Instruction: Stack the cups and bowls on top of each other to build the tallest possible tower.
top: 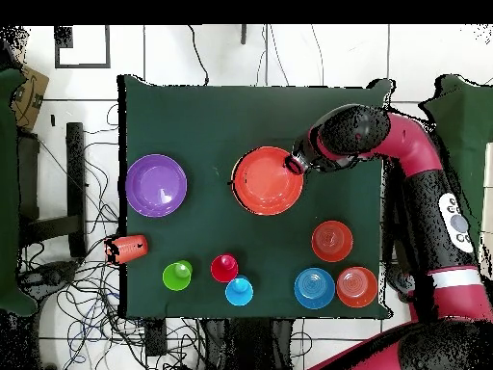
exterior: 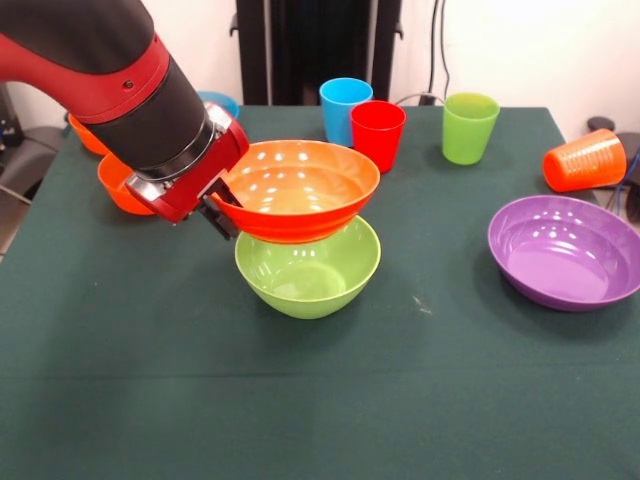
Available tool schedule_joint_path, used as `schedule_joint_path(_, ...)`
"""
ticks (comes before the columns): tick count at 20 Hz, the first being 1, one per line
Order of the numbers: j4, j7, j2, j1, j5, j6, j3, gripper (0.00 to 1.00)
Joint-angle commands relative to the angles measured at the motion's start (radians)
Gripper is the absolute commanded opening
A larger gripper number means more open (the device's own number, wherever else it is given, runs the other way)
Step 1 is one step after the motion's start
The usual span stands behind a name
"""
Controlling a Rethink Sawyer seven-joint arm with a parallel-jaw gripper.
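We see the pincer [exterior: 222,207] clamped on the rim of the large glossy orange-red plastic bowl [exterior: 300,188], held tilted above the large lime green plastic bowl [exterior: 308,270] mid-desk; releasing off-centre risks it sliding off.

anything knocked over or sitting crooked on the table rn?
Yes: the orange cup lies tipped on its side at the table edge near the purple bowl, while the other three cups stand upright. Also, the orange-red bowl is held slightly tilted over the lime green bowl, with the gripper at its rim.
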Motion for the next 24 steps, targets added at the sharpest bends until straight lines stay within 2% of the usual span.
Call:
schedule_joint_path(1, -0.001, -0.191, 0.012, 0.040, -0.047, -0.053, -0.022, 0.00)
schedule_joint_path(24, 0.059, -0.172, 0.031, 0.004, -0.018, -0.221, -0.001, 0.00)
